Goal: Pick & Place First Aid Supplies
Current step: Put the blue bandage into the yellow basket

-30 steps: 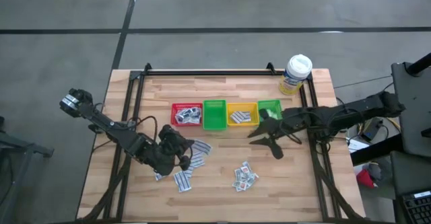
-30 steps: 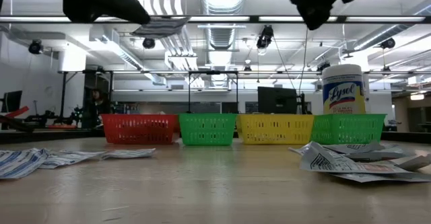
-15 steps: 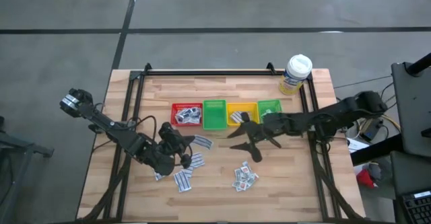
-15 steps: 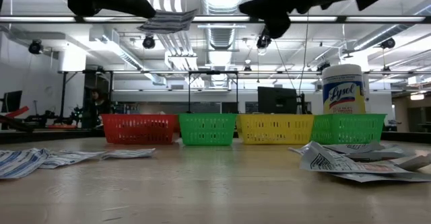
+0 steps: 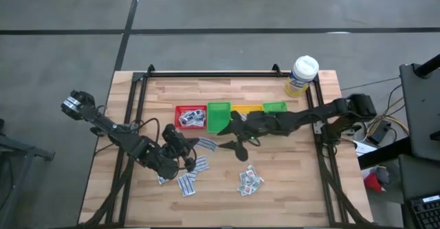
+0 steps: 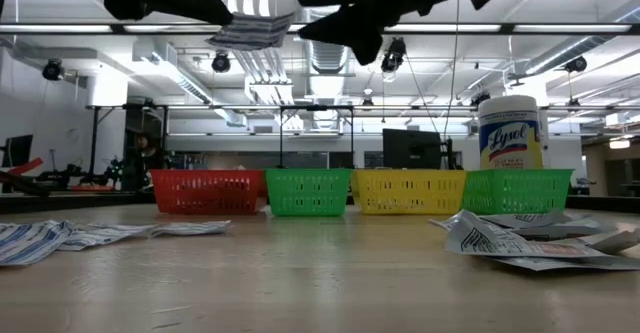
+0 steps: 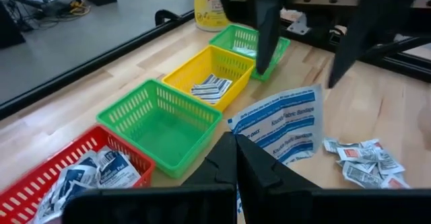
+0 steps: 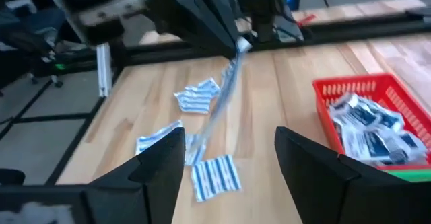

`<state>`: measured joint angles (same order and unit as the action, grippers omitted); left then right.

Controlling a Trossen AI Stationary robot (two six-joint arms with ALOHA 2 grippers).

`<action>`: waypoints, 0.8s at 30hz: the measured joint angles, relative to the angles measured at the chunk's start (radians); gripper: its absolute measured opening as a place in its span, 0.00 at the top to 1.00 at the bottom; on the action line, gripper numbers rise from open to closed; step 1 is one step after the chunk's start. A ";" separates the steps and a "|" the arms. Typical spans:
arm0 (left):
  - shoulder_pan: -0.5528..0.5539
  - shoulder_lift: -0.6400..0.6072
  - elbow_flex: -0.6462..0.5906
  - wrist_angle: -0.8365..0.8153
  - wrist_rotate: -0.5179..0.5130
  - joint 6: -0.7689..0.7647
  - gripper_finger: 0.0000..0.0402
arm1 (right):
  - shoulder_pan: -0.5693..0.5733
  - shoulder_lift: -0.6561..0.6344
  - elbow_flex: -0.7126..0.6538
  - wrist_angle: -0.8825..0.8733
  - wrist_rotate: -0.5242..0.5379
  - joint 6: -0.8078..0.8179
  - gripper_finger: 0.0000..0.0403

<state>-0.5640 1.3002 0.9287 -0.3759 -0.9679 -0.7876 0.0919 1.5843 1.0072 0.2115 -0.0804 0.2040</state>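
Wood-plank counter (image 5: 289,188). Near edge: loose flat paper packets (image 5: 249,180), crinkled, blue and red print too small to read. Left end effector (image 5: 191,146) clenched on one blue-printed packet (image 7: 279,124), lifted above the counter. Right end effector (image 5: 236,145) spread wide, empty, just beside that packet. Behind: red (image 5: 180,110), green (image 5: 218,109), yellow, green mesh plastic bins. Far corner: white-capped "Lysol" bottle (image 5: 301,75).

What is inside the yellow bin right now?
The left wrist view shows one striped packet lying in the yellow bin. From above, the right arm covers most of that bin, so nothing more shows there.
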 joint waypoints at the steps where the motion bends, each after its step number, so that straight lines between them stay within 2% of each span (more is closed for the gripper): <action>1: 0.000 0.001 0.000 0.001 -0.002 0.003 1.00 | -0.003 0.012 0.017 -0.017 -0.003 0.003 0.43; 12: 0.000 0.017 -0.002 0.002 -0.018 0.011 1.00 | -0.014 0.126 0.210 -0.209 -0.007 -0.024 0.42; 21: -0.003 0.018 -0.002 0.002 -0.018 0.013 1.00 | -0.043 0.147 0.229 -0.216 -0.011 -0.010 0.44; 24: -0.003 0.018 -0.002 0.002 -0.019 0.014 1.00 | -0.045 0.151 0.229 -0.216 -0.042 -0.005 0.47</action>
<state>-0.5667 1.3178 0.9264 -0.3735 -0.9872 -0.7737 0.0467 1.7352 1.2358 -0.0040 -0.1228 0.1987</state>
